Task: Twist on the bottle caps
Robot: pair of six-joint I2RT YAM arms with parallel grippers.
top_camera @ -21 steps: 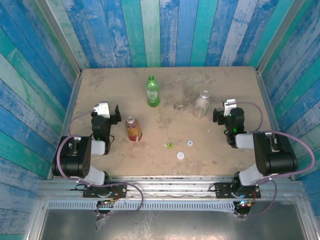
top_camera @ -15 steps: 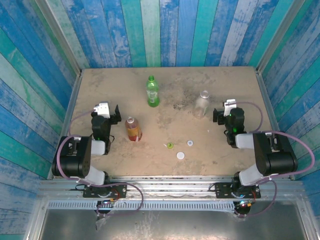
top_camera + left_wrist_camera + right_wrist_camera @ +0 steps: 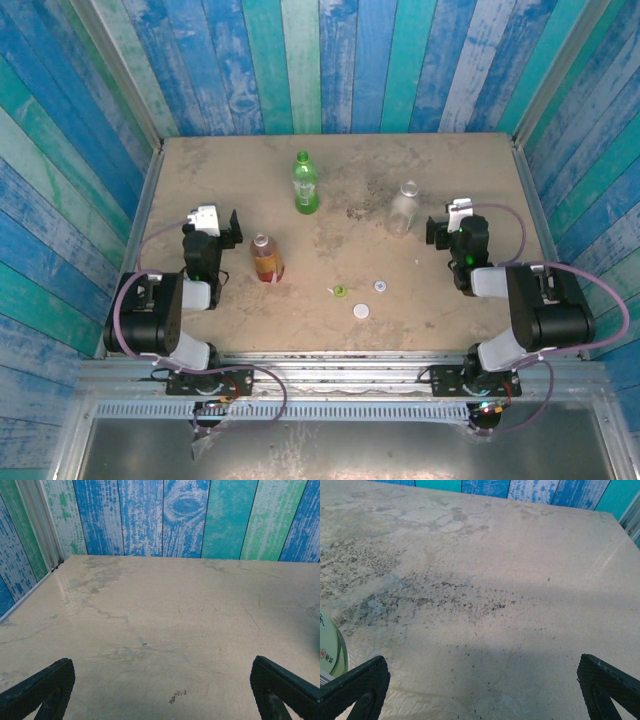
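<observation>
Three bottles stand upright and uncapped on the table: a green one at the back, a clear one to the right, and an amber one with a red label to the left. A yellow-green cap and two white caps lie loose near the front middle. My left gripper rests left of the amber bottle, open and empty. My right gripper rests right of the clear bottle, open and empty. An edge of the clear bottle shows beside its left finger.
The sandy table is walled by blue and green painted planks at the back and both sides. Metal rails run along the side edges. Dark speckled stains mark the surface near the clear bottle.
</observation>
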